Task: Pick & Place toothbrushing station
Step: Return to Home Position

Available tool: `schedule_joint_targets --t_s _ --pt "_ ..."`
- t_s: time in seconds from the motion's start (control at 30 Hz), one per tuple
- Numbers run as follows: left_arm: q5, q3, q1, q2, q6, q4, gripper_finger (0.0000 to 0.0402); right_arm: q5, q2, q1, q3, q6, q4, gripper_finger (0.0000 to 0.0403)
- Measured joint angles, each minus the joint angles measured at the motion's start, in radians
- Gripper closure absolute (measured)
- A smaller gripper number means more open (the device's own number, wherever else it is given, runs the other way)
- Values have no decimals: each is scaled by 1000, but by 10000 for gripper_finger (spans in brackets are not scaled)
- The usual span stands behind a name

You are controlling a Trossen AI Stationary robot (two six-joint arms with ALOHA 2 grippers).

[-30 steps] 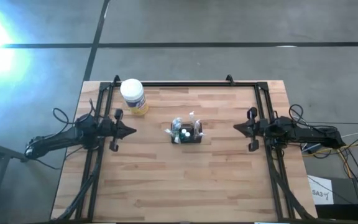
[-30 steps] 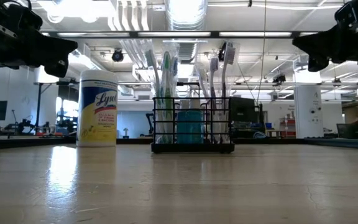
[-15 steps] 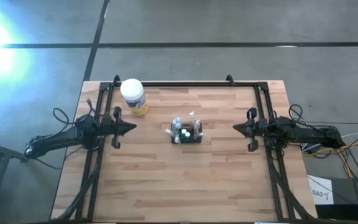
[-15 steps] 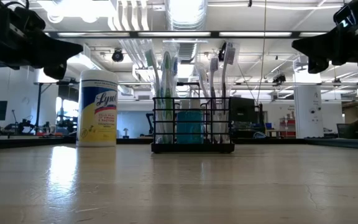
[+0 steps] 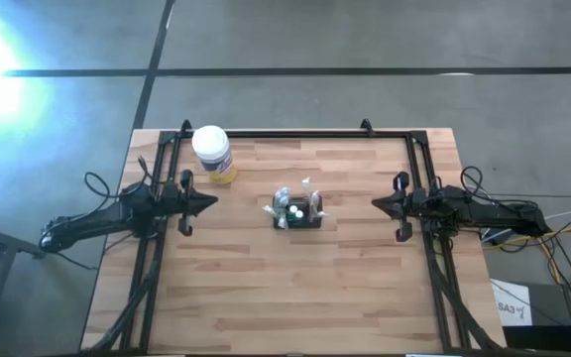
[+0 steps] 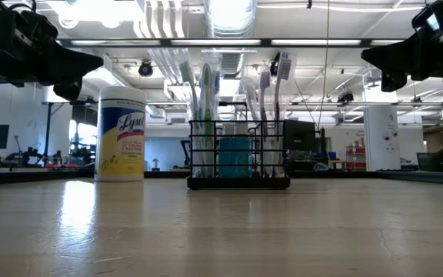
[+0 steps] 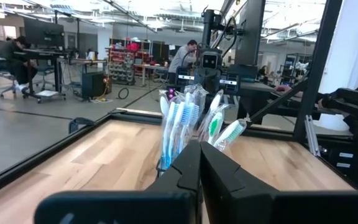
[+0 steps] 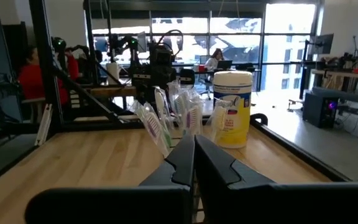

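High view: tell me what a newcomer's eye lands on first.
The black wire caddy, bristling with wrapped toothbrushes, stands at the middle of the table. A white-lidded jar with a yellow label stands apart from it, nearer the left arm. That arm and the right arm hang at opposite table edges, jaws shut, pointing toward the caddy.

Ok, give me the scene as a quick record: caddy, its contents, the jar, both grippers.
caddy: black wire-mesh caddy, upright, middle of the table
contents: toothbrushes standing in it, heads up
jar: white-lidded jar, toward the far left corner, apart from the caddy
left gripper: shut, empty, raised over the table's left side, pointing at the caddy
right gripper: shut, empty, raised over the right side, pointing at the caddy
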Motion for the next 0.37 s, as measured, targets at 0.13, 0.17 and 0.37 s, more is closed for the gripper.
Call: schedule_joint_targets --t_s 0.13,0.17,0.37 --pt "0 0 0 0 -2 0 394 0 0 0 0 42 0 394" --pt "0 0 0 0 -2 0 393 0 -1 0 0 46 0 394" --pt "-1 0 1 0 31 10 386 0 1 0 0 46 0 394"
